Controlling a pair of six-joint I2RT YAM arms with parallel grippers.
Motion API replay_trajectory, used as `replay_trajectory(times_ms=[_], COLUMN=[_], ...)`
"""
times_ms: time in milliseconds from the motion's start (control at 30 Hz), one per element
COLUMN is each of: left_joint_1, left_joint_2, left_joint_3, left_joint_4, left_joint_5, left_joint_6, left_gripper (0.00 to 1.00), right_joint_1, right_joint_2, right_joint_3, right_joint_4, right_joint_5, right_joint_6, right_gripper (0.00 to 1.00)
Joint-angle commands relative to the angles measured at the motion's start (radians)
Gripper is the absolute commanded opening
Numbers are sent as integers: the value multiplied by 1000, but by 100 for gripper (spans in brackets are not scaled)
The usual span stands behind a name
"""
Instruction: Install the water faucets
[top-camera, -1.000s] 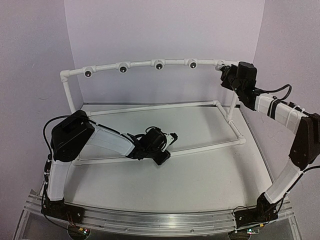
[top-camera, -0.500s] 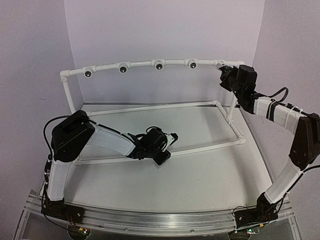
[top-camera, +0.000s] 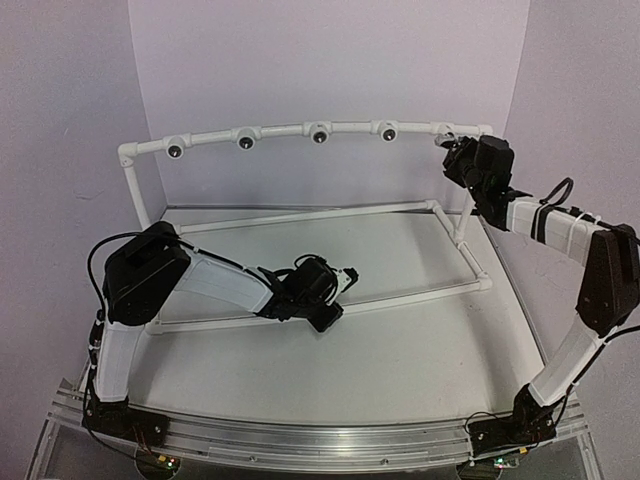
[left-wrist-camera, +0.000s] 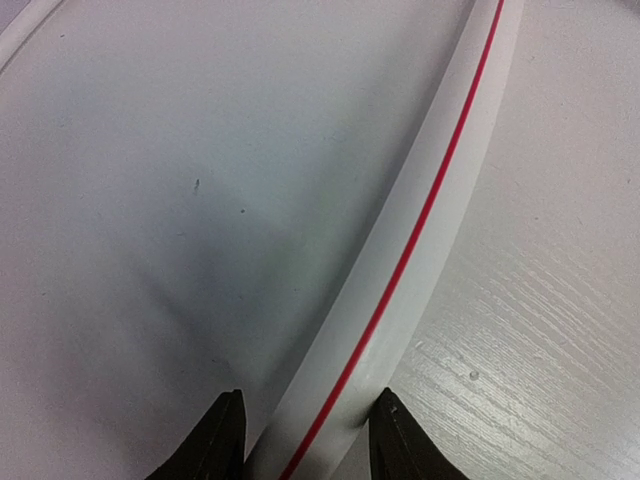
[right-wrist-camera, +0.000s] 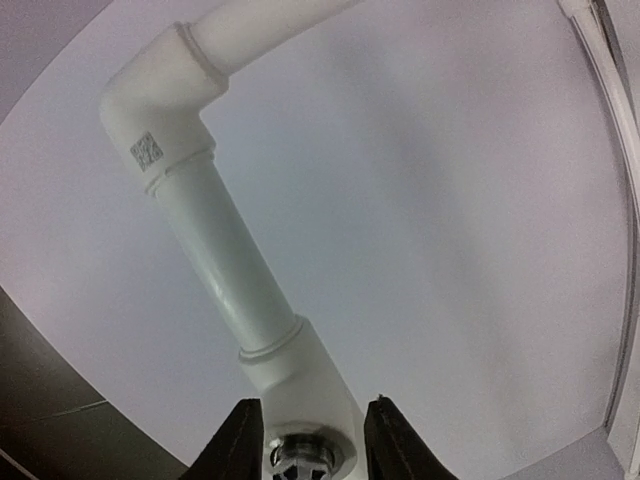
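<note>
- Since one second ago the right gripper (top-camera: 455, 150) has turned a little at the right end of the top rail (top-camera: 282, 129); the left gripper (top-camera: 325, 312) has stayed on the front pipe (top-camera: 420, 293). Four fittings (top-camera: 245, 140) have no tap yet.
- Left wrist view: the fingers (left-wrist-camera: 215, 445) clamp the front pipe, white with a red stripe; no writing.
- Right wrist view: the fingers are opening around the silver water faucet (right-wrist-camera: 305, 460), seated in a white fitting (right-wrist-camera: 300, 375). I judge it is being screwed in; next, further straight turns. The elbow (right-wrist-camera: 160, 110) carries a square code, unreadable.
</note>
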Motion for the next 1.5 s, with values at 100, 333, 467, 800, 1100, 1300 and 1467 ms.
replay_trajectory(times_ms=[100, 333, 467, 800, 1100, 1300, 1467], left_joint_1=[-47, -48, -48, -48, -48, -50, -58], left_joint_2=[161, 159, 160, 165, 169, 164, 176], left_joint_3=[-100, -102, -106, -102, -95, -95, -75], left_joint_4=[-394, -390, -386, -388, -397, -398, -406], left_joint_5=[102, 105, 107, 105, 100, 94, 97], left_joint_6=[-156, -153, -154, -143, -141, -142, -131], left_gripper=[0, 0, 0, 0, 0, 0, 0], right_joint_1=[-24, -24, -25, -27, -49, -61, -60], right_joint_2=[6, -10, -38, -220, -518, -609, -588], right_joint_3=[-10, -11, -26, -184, -389, -262, -289], right_joint_4=[15, 9, 1, -25, -187, -373, -498], right_joint_5=[48, 23, 31, 60, 60, -92, -420], right_joint_6=[98, 59, 31, -71, -446, -1505, -2359], right_gripper=[37, 83, 98, 98, 98, 98, 96])
